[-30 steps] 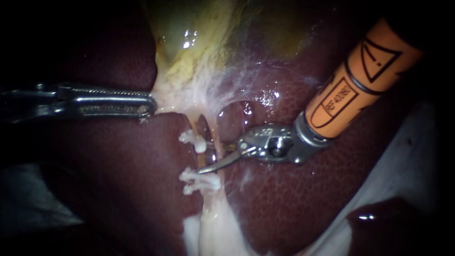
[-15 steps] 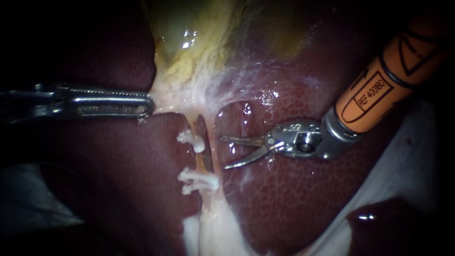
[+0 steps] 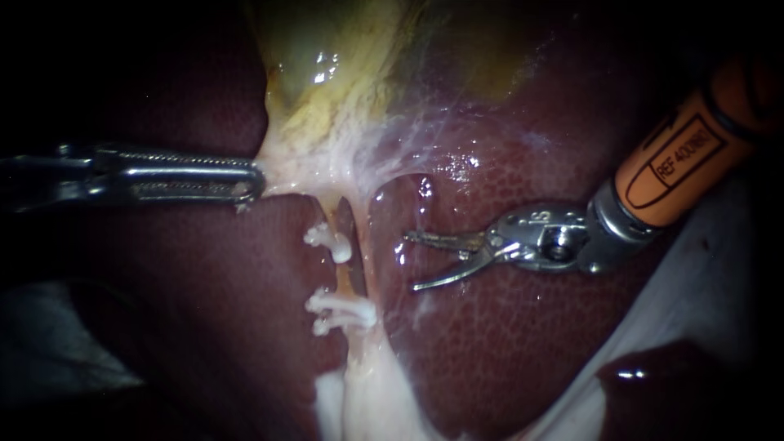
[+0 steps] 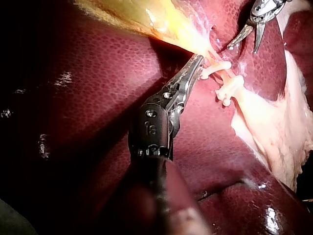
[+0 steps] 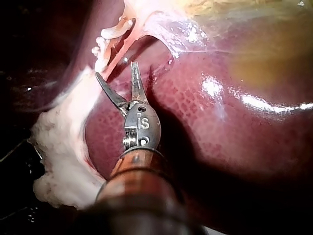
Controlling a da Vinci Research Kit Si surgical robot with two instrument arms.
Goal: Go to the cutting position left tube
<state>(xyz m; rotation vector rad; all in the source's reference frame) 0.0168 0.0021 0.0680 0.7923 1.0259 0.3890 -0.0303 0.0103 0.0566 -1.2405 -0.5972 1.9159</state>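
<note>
Dark red liver (image 3: 506, 359) fills the frame. At left centre our left instrument (image 3: 251, 181) grips pale tissue (image 3: 286, 173) below the gallbladder (image 3: 327, 90). Right of centre, our right instrument (image 3: 411, 261) holds its jaws open, near the tube (image 3: 353, 278) with three clips (image 3: 331, 241) at centre.

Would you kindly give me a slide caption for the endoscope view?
Left instrument grips tissue by the gallbladder; right instrument, open, lies apart from the clipped tube.

right instrument (image 3: 411, 262) shaft cut off at upper right; left instrument (image 3: 255, 181) shaft lost in dark at left edge; gallbladder (image 3: 327, 57) cropped at top.
</note>
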